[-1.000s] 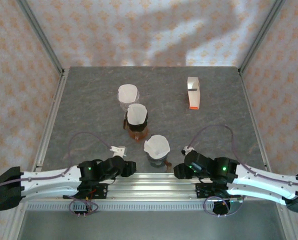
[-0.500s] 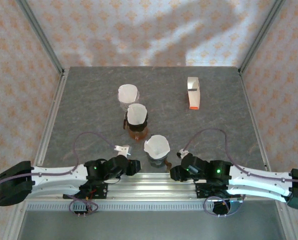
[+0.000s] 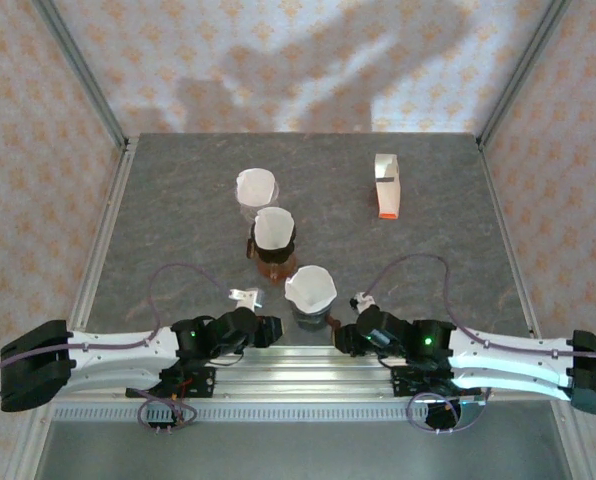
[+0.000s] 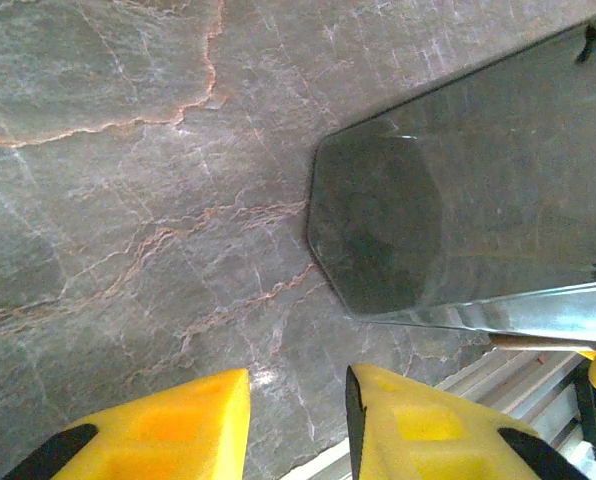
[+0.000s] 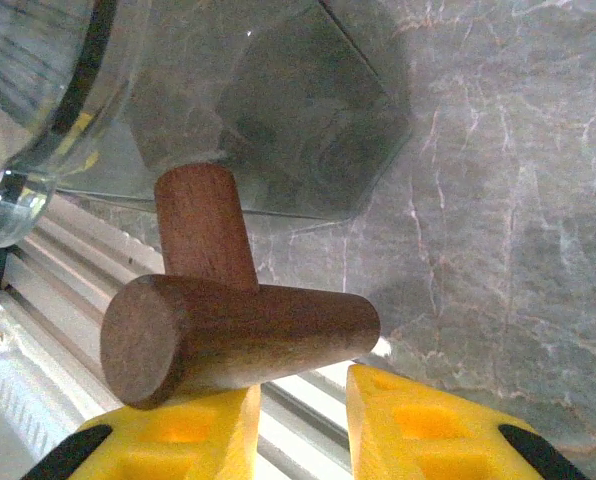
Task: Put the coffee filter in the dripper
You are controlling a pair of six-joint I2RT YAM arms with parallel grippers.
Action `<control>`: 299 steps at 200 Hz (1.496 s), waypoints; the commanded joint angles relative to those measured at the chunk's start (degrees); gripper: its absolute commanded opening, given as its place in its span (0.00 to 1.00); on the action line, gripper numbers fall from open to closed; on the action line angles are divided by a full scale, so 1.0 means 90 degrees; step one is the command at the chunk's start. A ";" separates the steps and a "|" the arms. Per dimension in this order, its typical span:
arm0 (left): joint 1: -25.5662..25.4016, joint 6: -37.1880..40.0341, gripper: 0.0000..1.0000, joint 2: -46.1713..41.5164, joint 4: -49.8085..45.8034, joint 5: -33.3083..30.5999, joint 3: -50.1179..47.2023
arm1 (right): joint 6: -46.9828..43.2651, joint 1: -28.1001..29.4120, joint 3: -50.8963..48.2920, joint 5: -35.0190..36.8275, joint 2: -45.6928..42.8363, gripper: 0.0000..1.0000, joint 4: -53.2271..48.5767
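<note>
A white paper coffee filter (image 3: 312,289) sits in the nearest dripper (image 3: 309,314), a dark glass one near the table's front edge. My left gripper (image 3: 268,330) lies low just left of it and my right gripper (image 3: 340,338) just right. In the left wrist view the yellow fingers (image 4: 203,415) stand a little apart over bare stone, the left gripper (image 4: 298,385) open, the dripper's glass base (image 4: 448,200) ahead to the right. In the right wrist view the dripper's wooden handle (image 5: 238,335) lies over one finger, not between them; the right gripper (image 5: 303,385) is partly closed.
Two more drippers holding white filters stand further back, an amber one (image 3: 274,250) and a clear one (image 3: 256,190). A white and orange box (image 3: 386,186) lies at the back right. An aluminium rail (image 3: 298,365) runs along the front of the grey stone table (image 3: 178,220).
Both grippers have slid inward along the front edge, closing in on the nearest dripper from either side. The dripper and filter have barely shifted.
</note>
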 commanded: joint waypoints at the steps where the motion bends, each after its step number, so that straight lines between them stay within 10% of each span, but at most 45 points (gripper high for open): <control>1: 0.0057 -0.0111 0.32 0.0052 0.0158 -0.0035 0.0023 | 0.0041 -0.0016 -0.0022 0.0437 0.0193 0.28 0.0497; 150: 0.0207 -0.0227 0.31 -0.0535 -0.0362 -0.0189 -0.0106 | -0.0573 -0.0668 0.0627 0.0300 0.1724 0.28 0.1279; 211: 0.0605 0.0095 0.27 -0.1266 -0.2041 -0.0504 0.0348 | -0.0457 -0.0668 0.0544 0.0788 0.0822 0.39 -0.0019; 270: 0.0757 0.0554 0.83 -0.2466 -0.4132 -0.1934 0.1330 | -0.0555 -0.0673 0.1431 0.2603 -0.0776 0.99 -0.2394; 279: 0.0769 0.0687 0.99 -0.2630 -0.4491 -0.2294 0.1597 | -0.0616 -0.0668 0.1667 0.2945 -0.0716 1.00 -0.2642; 299: 0.0799 0.1034 1.00 -0.2881 -0.5170 -0.3120 0.2220 | -0.0816 -0.0686 0.2263 0.3587 -0.0437 1.00 -0.3042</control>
